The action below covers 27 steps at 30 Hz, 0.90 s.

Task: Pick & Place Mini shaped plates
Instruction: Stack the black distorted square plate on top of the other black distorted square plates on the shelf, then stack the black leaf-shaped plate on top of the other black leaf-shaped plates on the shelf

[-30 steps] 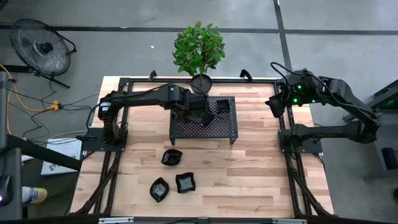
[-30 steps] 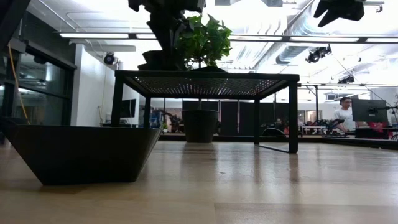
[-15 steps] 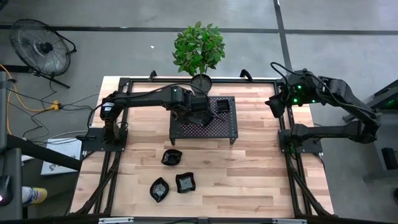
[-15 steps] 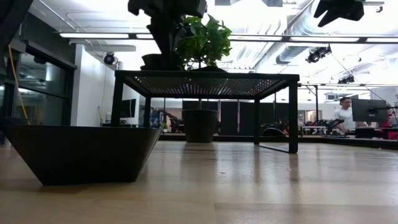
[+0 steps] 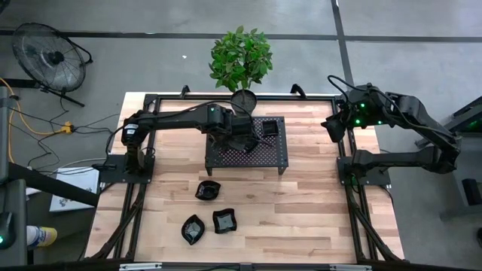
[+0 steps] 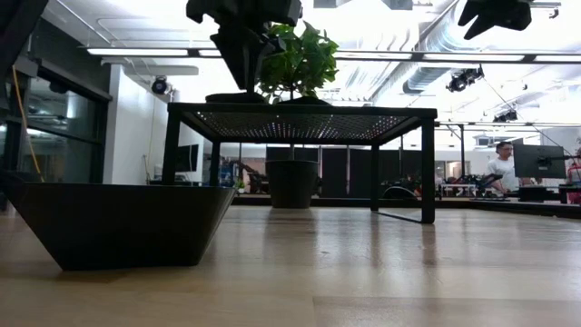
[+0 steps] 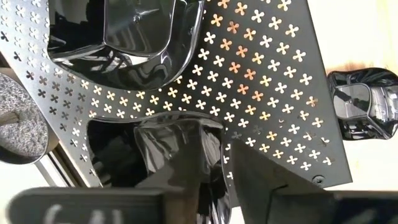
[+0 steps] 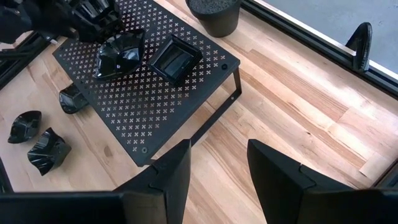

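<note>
The black perforated rack (image 5: 260, 153) stands mid-table. A square mini plate (image 5: 271, 128) sits on its far right part. A wavy-edged mini plate (image 8: 121, 55) lies flat on the rack's far left part (image 6: 234, 95). My left gripper (image 5: 239, 137) points down right over it, open, one finger on each side of the plate's rim (image 7: 214, 146). Three more plates (image 5: 208, 190) (image 5: 193, 229) (image 5: 224, 220) rest on the wood nearer the front. My right gripper (image 8: 217, 149) hangs open and holds nothing, high by the table's right edge (image 5: 332, 126). My left gripper comes at the wavy plate from above, its fingers (image 7: 177, 162) straddling the plate's rim (image 7: 115, 155). The plate rests on the rack's top. Whether either finger touches the rim, I cannot tell, because the fingers themselves cover that spot.
A round black plant pot (image 5: 243, 98) with a leafy plant (image 5: 241, 56) stands just behind the rack's far edge. The nearest plate looms large at the left of the low view (image 6: 127, 222). Bare wood lies right of the rack and along the front right.
The wavy plate has come down from slightly above the rack's top and now lies flat on it. My left gripper has stayed over it.
</note>
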### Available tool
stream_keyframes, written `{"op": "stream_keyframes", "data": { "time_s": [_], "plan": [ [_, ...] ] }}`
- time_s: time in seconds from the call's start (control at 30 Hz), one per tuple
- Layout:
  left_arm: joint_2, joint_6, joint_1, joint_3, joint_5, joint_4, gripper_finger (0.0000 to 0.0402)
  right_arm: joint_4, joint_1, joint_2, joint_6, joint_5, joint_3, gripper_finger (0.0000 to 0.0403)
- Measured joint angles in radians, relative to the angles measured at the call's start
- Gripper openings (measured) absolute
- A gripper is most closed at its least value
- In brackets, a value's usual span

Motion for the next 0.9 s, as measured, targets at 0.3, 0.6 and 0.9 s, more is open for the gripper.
{"op": "stream_keyframes", "data": {
  "time_s": [0.3, 0.6, 0.9],
  "plan": [
    [0.0, -0.003, 0.0, 0.022, 0.017, -0.032, 0.0133, 0.0, 0.0, 0.0, 0.0, -0.001, -0.001, 0.0154],
    [-0.002, -0.065, -0.001, 0.115, 0.031, -0.088, 0.0133, 0.0, 0.0, 0.0, 0.0, -0.008, -0.001, 0.0154],
    [-0.011, -0.211, -0.069, 0.14, 0.055, -0.112, 0.0134, -0.001, 0.0, 0.0, 0.003, -0.051, -0.001, 0.0154]
  ]
}}
